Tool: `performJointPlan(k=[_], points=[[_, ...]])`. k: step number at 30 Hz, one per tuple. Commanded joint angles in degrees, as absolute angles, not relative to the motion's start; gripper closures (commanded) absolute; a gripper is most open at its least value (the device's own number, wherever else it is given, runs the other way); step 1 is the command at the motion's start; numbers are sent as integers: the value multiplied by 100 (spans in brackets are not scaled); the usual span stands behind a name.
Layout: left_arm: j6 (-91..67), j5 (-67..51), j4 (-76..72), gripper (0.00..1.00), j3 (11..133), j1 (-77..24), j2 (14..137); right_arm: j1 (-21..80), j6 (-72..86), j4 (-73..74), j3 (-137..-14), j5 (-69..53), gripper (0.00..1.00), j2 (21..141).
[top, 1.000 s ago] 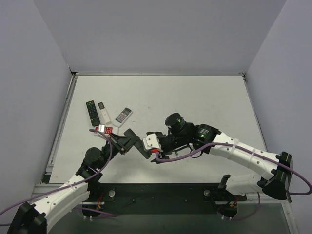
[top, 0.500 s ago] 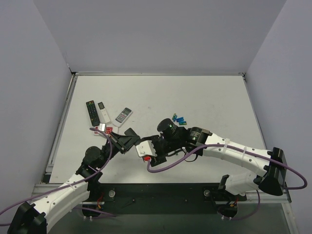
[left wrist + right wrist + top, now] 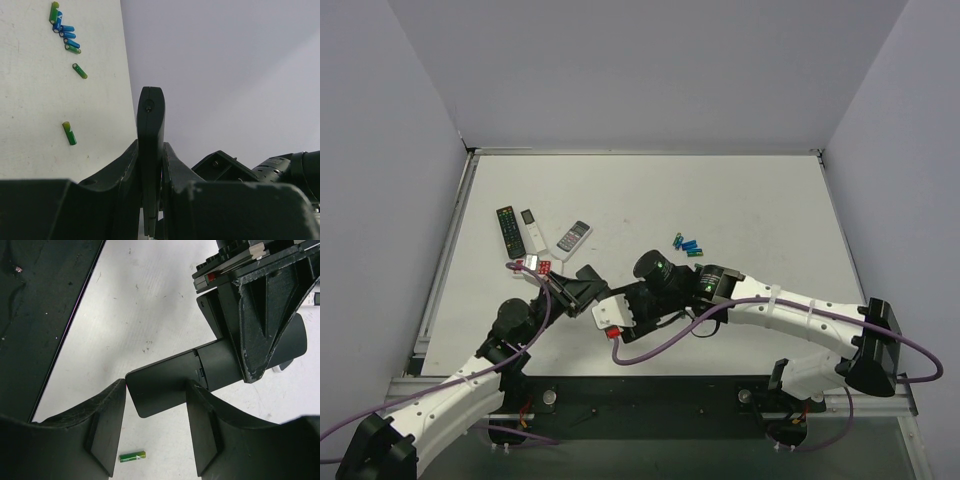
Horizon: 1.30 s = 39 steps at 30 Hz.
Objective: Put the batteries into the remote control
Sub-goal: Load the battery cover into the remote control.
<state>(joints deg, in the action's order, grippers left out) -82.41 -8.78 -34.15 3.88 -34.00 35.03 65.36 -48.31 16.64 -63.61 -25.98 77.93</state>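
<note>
My left gripper (image 3: pixel 572 292) is shut on the slim black remote control (image 3: pixel 588 278) and holds it off the table, edge-on in the left wrist view (image 3: pixel 150 115). In the right wrist view the remote's free end (image 3: pixel 165 385) lies between the spread fingers of my right gripper (image 3: pixel 157 390); a cover seam with a small latch shows on its back. My right gripper (image 3: pixel 603 305) is open. Blue and green batteries (image 3: pixel 688 245) lie in a cluster on the table, also in the left wrist view (image 3: pixel 64 34). One green battery (image 3: pixel 132 456) lies under the right gripper. No orange-red battery shows.
A black remote with coloured buttons (image 3: pixel 509 230), a slim white remote (image 3: pixel 532 232), a grey-white remote (image 3: pixel 574 236) and a red-and-white remote (image 3: pixel 535 266) lie at the left. The table's dark front edge (image 3: pixel 45 315) is close by the right gripper.
My right arm has swung left and nearer, bringing its gripper up to the remote's end and uncovering the battery cluster. The left gripper has held still with the remote.
</note>
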Motion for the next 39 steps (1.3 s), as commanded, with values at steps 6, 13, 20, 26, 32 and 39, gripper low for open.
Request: performJointPlan(k=[6, 13, 20, 26, 32, 39], points=[[-9017, -1055, -4851, 100, 624, -3410, 3384, 6609, -4817, 1837, -6284, -2391, 59, 8332], [-9088, -1221, -4983, 100, 668, -3410, 3366, 6469, -4694, 1416, -6311, -2425, 63, 8499], [-9114, -1257, -4966, 100, 677, -3419, 3270, 6346, -4553, 1046, -6398, -2645, 63, 8657], [-9141, -1371, -5071, 100, 712, -3419, 3269, 6258, -4561, 835, -6425, -2707, 64, 8771], [-9281, -1520, -5370, 100, 721, -3428, 3462, 6223, -4676, 809, -6504, -2690, 63, 8877], [-9238, -1626, -5389, 100, 747, -3428, 3472, 6170, -4737, 817, -6548, -2663, 63, 8912]])
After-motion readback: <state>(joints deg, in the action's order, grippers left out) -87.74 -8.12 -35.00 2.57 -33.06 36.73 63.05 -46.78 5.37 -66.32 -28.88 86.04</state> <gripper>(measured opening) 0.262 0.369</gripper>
